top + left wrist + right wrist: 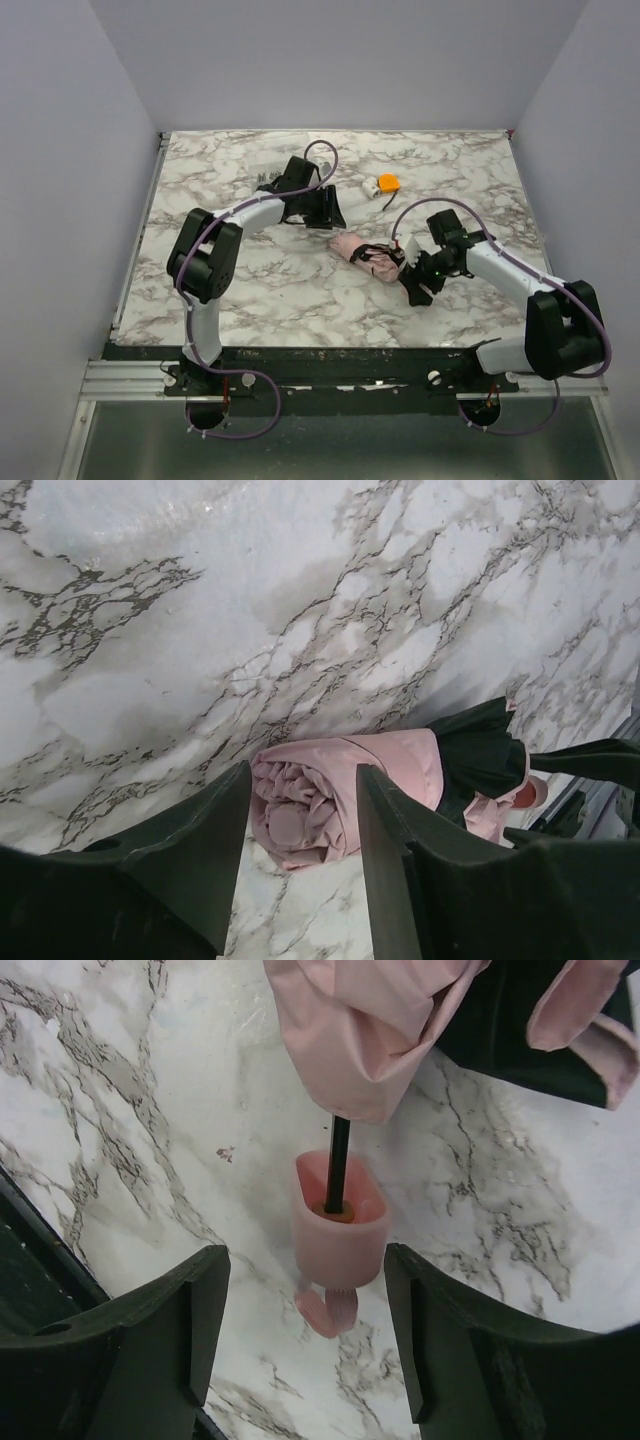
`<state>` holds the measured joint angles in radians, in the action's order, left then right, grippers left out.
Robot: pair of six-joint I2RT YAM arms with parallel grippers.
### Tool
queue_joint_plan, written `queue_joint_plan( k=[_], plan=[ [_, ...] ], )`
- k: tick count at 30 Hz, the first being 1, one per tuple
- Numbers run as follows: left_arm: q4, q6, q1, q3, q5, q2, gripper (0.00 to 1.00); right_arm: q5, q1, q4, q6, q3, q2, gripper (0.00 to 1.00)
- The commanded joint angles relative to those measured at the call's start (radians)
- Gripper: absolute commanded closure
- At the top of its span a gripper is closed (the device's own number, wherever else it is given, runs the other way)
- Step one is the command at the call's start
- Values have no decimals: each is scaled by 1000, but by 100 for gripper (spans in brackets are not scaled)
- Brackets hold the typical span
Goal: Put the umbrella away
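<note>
Centre parted left jaws over rolled pale pink fabric umbrella (325, 795) and parted right jaws over small pink handle (340, 1230), then clench evenly.

From here the table (250, 290) fills the booth: a white marble-look top with grey veins running all over it. Plain pale lilac-grey walls close it in on three sides, the back wall (340, 60) flat and bare, the left wall (60, 200) and right wall (590, 150) slanting in towards it. A metal rail (130, 375) runs along the near edge, with a dull grey floor (330, 440) below. The light is soft and even, and the tabletop shows a faint sheen up close.
</note>
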<state>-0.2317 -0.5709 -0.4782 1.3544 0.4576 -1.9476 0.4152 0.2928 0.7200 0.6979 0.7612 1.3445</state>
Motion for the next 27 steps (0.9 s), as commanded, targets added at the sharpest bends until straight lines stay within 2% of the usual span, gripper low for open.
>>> queue_joint_plan(
  k=[1, 2, 4, 6, 8, 13, 17, 22, 23, 24, 27],
  plan=[
    [-34, 20, -8, 31, 82, -66, 55, 68, -4, -49, -1, -11, 40, 36],
    [-39, 22, -11, 38, 92, -77, 58, 70, -4, -65, -9, -10, 44, 43],
    [-50, 30, -14, 57, 124, -103, 68, 74, -5, -77, -17, -1, 56, 65],
    [-57, 36, -18, 75, 157, -118, 78, 89, -4, -83, -23, 8, 73, 83],
    [-75, 51, -30, 94, 181, -132, 82, 108, -4, -88, -33, 25, 87, 92],
    [-83, 60, -73, 100, 222, -142, 86, 105, -5, -152, -136, 111, 145, 100],
    [-72, 49, -97, 90, 232, -151, 87, 87, -4, -201, -216, 189, 221, 100],
    [-37, 28, -101, 76, 246, -143, 87, 115, -4, -206, -217, 194, 272, 100],
    [-36, 25, -98, 78, 229, -134, 85, 118, -4, -161, -202, 207, 276, 95],
    [-29, 18, -92, 74, 209, -115, 82, 130, -6, -107, -164, 224, 274, 85],
    [-7, -1, -63, 78, 148, -31, 69, 120, -24, 39, -47, 229, 200, 44]
  ],
)
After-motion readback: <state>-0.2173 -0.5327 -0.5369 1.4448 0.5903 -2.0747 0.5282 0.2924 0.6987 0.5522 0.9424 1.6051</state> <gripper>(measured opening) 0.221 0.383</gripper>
